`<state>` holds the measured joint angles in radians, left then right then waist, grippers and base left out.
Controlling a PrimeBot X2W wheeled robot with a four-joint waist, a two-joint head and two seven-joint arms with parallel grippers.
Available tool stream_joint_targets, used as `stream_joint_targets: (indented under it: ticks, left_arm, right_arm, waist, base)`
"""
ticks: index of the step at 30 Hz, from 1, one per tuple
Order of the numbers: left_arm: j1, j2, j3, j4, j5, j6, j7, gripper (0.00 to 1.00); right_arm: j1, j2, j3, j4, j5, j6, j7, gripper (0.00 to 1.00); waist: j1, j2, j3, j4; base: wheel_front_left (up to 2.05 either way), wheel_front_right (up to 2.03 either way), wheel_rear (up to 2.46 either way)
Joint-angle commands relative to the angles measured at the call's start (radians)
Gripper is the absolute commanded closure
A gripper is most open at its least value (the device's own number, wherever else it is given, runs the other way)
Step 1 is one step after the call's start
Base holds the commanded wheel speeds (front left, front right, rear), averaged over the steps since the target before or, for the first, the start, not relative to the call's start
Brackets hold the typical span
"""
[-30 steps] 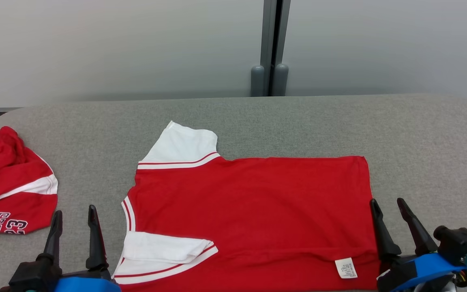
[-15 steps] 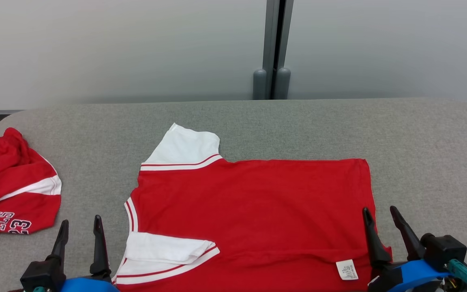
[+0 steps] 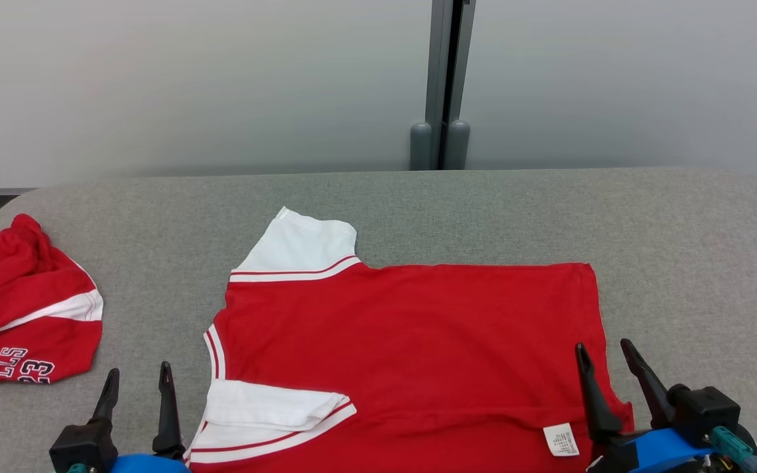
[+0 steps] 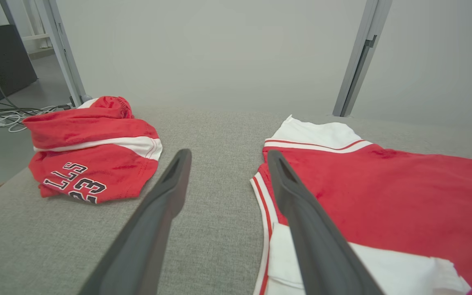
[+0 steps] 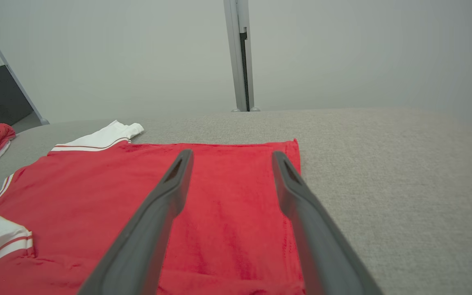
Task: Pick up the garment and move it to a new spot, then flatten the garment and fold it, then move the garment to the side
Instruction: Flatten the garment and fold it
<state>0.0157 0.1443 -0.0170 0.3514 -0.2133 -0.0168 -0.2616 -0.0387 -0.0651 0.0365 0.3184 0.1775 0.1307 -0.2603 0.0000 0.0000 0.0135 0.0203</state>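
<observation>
A crumpled red-and-white bundle (image 3: 23, 305) with dark lettering lies at the nine o'clock edge of the grey padded table (image 3: 483, 210). A grey post (image 3: 444, 79) stands against the pale wall (image 3: 188, 79) at twelve o'clock.

Crumpled red garment (image 3: 27, 309) at left: dark letters "LLS" above 23, rest lost in folds. White tag (image 3: 561, 439) on flat red shirt (image 3: 411, 328): print unreadable.

Dark tapered fingers (image 3: 168, 414), perhaps blue-taped wrists (image 3: 664, 447)
</observation>
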Motion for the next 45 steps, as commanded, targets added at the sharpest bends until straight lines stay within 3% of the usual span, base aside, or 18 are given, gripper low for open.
stream_joint_targets:
  ticks: [1, 33, 45]
  left_arm:
    - [-0.022, 0.000, -0.005, 0.003, 0.005, 0.006, -0.005, 0.00]
    - [-0.008, 0.033, -0.032, -0.023, 0.007, 0.048, 0.028, 0.00]
    - [-0.085, 0.056, -0.039, -0.027, -0.009, 0.034, 0.044, 0.00]
  right_arm:
    - [0.005, 0.004, 0.000, -0.004, -0.006, 0.000, 0.002, 0.00]
    - [0.018, 0.015, -0.007, -0.018, -0.031, 0.000, 0.066, 0.00]
    - [-0.034, 0.014, -0.013, -0.010, -0.039, 0.000, 0.079, 0.00]
  waist:
    - [0.0000, 0.0000, -0.001, 0.001]
    - [0.0000, 0.0000, -0.023, -0.009]
    - [0.0000, 0.0000, -0.007, -0.024]
  base:
    - [0.00, 0.00, 0.00]
    - [0.00, 0.00, 0.00]
    - [0.00, 0.00, 0.00]
